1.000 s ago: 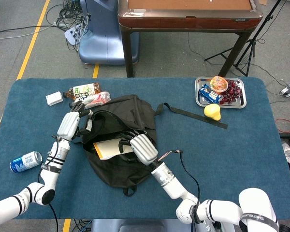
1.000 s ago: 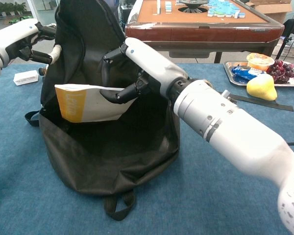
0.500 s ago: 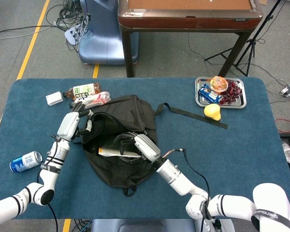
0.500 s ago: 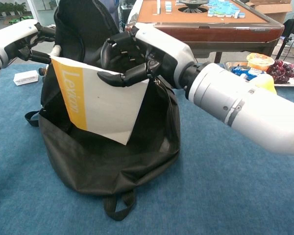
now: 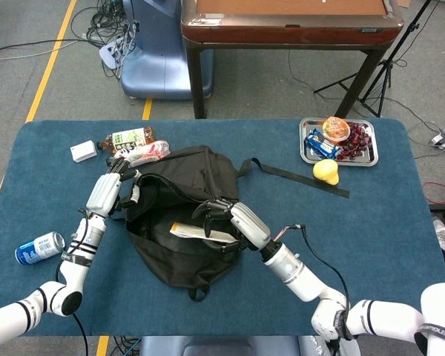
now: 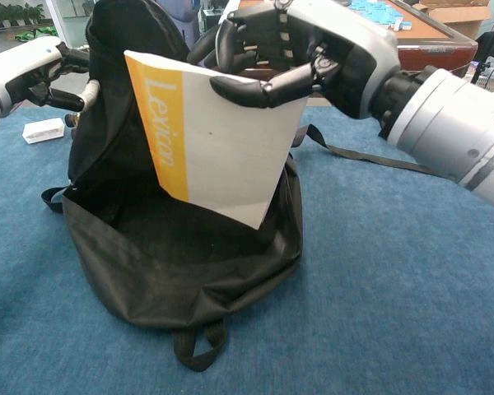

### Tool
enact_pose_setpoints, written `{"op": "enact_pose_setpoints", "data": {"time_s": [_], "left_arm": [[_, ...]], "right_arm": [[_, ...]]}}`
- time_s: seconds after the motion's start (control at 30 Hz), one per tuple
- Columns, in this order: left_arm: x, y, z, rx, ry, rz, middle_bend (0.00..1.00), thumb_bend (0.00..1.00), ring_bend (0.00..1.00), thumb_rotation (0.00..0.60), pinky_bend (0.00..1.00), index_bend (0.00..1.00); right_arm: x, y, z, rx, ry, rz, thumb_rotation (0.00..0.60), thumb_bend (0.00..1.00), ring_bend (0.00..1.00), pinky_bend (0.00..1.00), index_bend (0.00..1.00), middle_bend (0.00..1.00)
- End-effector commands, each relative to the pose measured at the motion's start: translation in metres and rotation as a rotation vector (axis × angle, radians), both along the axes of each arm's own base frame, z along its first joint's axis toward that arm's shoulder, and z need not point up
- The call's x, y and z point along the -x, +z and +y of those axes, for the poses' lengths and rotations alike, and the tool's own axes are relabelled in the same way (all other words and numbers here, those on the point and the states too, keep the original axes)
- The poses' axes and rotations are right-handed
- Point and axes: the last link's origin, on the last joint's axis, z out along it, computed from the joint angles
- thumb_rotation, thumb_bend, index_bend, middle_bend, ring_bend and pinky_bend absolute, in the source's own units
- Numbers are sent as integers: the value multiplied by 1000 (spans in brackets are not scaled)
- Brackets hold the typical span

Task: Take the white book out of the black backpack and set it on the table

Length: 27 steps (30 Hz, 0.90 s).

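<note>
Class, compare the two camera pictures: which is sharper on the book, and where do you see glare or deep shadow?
Chest view: the white book is close and sharp, its spine lettering readable; the black backpack interior is deep shadow. Head view: even light, book small, edge-on, lettering unreadable; no strong glare.

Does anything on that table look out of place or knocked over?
A blue can lies on its side near the table's left edge, and a yellow pear sits on the cloth beside the snack tray rather than in it. Nothing looks spilled.
</note>
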Motion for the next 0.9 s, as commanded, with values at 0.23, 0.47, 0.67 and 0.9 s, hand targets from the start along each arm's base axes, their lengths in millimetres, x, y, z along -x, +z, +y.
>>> {"op": "enact_pose_setpoints", "data": {"time_s": [0.23,0.47,0.67,0.9], "left_arm": [[3,-1,-1,-2,5,27,110,608,95,600,16,508],[8,-1,-3,0,15,40,110,608,95,600,16,504],[11,-2,-7,21,18,62,110,602,93,600,16,494],[9,-6,-11,52,11,93,110,595,90,600,16,470]], "right_arm": [[15,49,11,49,9,-66,600,697,247,240,693,343],[27,83,18,95,-3,-98,600,697,247,242,692,343],[39,102,16,140,-38,-81,600,697,247,242,693,343],[53,117,14,177,-74,-66,600,697,247,242,693,343]]}}
